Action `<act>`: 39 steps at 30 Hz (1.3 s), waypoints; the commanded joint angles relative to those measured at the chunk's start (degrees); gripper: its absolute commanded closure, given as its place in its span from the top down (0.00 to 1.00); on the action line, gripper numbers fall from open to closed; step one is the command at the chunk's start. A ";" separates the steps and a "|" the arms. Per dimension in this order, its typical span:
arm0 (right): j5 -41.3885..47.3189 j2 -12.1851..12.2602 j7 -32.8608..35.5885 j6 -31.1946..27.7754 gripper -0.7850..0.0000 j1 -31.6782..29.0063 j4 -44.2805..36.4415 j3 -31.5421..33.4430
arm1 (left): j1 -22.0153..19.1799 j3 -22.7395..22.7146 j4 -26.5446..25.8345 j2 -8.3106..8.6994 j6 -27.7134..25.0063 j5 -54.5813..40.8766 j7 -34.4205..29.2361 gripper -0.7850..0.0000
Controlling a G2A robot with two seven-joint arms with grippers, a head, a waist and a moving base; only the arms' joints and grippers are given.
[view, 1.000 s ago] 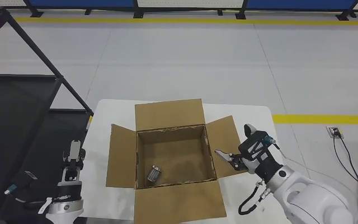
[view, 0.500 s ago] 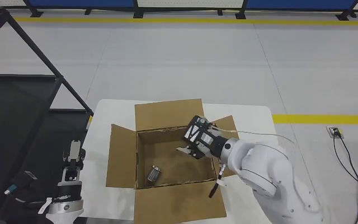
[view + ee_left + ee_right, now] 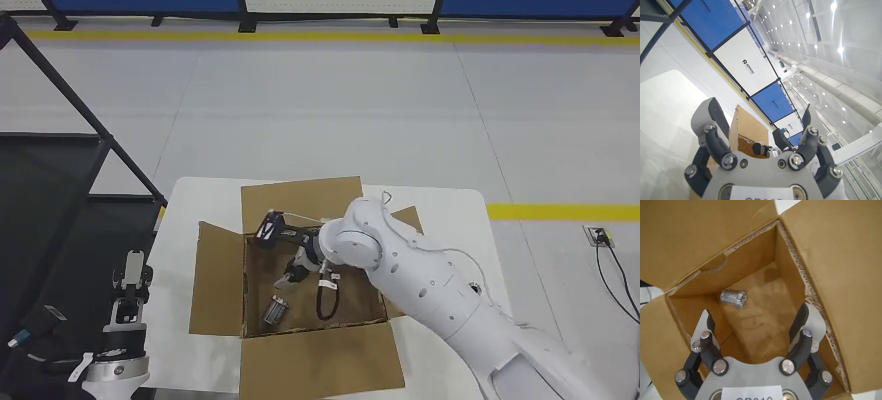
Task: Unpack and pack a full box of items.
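- Your right gripper (image 3: 755, 309) hangs inside the open cardboard box (image 3: 300, 205), with its jaws spread wide and nothing between them.
- The one item you can see in the box is a small ribbed metal part (image 3: 734, 298). It lies on its side on the box floor, close to the near left corner in the top view.
- The right gripper is near that part and tilted toward it, but neither finger touches it.
- All four box flaps are folded outward, and the box stands on the white table (image 3: 450, 210).
- Your left gripper (image 3: 761, 106) is off the table's left edge, well apart from the box. It points upward with its jaws apart, holding nothing.
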 commanded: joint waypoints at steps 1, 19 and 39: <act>-0.47 0.06 0.03 0.37 1.00 -0.09 -0.42 0.08 | 0.00 0.00 0.00 0.00 0.00 0.00 0.00 1.00; 4.59 -4.21 -1.19 -6.70 1.00 -0.69 12.52 -5.42 | 0.00 0.00 0.00 0.00 0.00 0.00 0.00 1.00; -0.99 -14.46 -16.46 -9.67 0.76 0.95 32.38 -12.12 | 0.00 0.00 0.00 0.00 0.00 0.00 0.00 1.00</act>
